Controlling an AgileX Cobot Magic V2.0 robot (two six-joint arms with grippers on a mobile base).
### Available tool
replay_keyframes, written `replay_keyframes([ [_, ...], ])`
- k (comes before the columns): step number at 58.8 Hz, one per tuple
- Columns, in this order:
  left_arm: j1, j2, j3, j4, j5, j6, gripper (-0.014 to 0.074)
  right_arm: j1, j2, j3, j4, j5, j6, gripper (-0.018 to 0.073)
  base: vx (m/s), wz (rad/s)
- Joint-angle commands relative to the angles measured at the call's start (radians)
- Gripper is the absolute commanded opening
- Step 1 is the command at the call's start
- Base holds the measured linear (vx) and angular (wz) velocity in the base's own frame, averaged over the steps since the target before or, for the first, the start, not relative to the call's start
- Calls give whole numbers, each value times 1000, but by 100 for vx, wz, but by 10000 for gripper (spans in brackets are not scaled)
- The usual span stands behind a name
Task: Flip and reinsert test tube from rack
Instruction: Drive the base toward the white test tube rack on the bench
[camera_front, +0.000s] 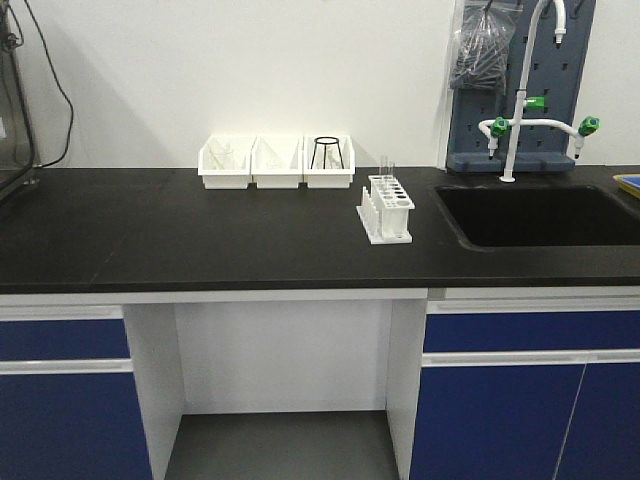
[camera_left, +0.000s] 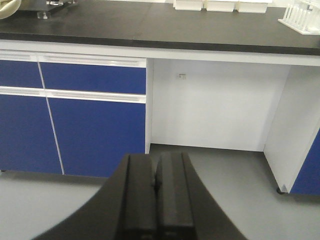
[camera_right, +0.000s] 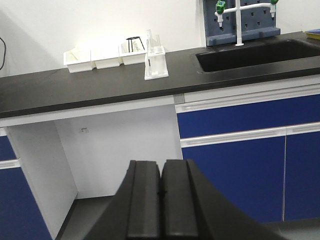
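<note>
The small white rack stands on the black counter, just left of the sink, with a clear test tube upright at its far end. The right wrist view shows the rack and test tube far off on the counter; the left wrist view catches only the rack's corner at top right. My left gripper is shut and empty, held low in front of the blue cabinets. My right gripper is also shut and empty, just above counter height. Neither gripper appears in the front view.
Three white open-front bins line the back wall, one holding a black wire stand. A black sink with a white faucet sits to the right. Blue cabinet doors flank an open knee space.
</note>
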Motion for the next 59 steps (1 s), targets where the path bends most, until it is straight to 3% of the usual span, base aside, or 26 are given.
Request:
replay_keyframes([
  [1, -5, -13, 1, -4, -87, 0, -6, 1, -7, 0, -12, -88, -3, -8, 31, -6],
  [59, -5, -13, 1, -4, -87, 0, -6, 1, -7, 0, -12, -88, -3, -8, 47, 2],
])
